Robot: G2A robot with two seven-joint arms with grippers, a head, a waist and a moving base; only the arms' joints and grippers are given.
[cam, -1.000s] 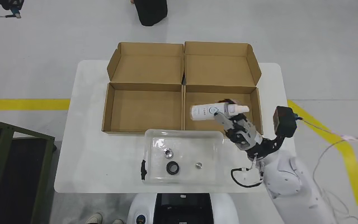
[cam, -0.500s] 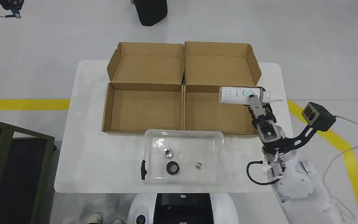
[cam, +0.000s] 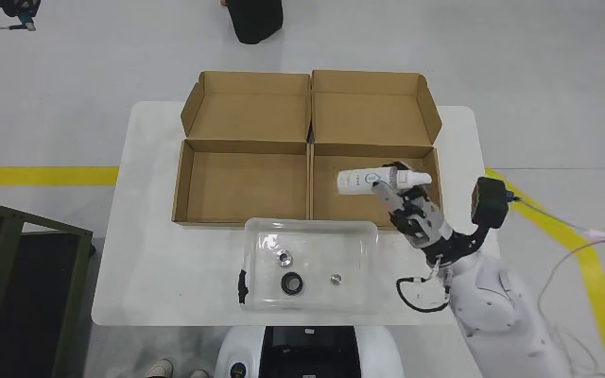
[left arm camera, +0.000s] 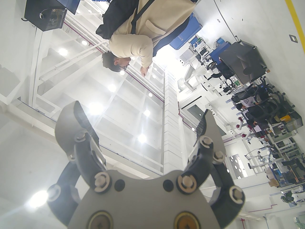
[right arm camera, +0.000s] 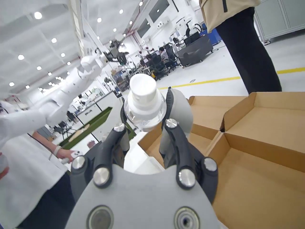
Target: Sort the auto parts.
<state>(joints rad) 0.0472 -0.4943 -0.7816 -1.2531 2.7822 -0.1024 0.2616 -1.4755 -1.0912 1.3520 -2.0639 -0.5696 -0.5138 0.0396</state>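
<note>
My right gripper (cam: 389, 185) (right arm camera: 145, 117) is shut on a white spray bottle (cam: 378, 179) (right arm camera: 144, 106), held on its side in the air over the right cardboard box (cam: 326, 189) (right arm camera: 257, 158). A clear plastic tray (cam: 357, 280) at the table's front holds three small parts: a metal nut (cam: 283, 256), a black ring (cam: 293, 283) and a small silver piece (cam: 334, 278). The left cardboard box (cam: 241, 184) sits beside the right one. My left gripper (left arm camera: 143, 125) stands open with nothing between its fingers, pointing roughly level, tilted slightly up.
Both boxes have their lids (cam: 312, 109) folded back toward the table's far edge. The white table (cam: 151, 236) has bare room left of the boxes and tray. A dark green rack (cam: 38, 293) stands off the table's left side.
The right gripper swung out to the right with the bottle half a second ago, then came back left; it now holds the bottle over the right box.
</note>
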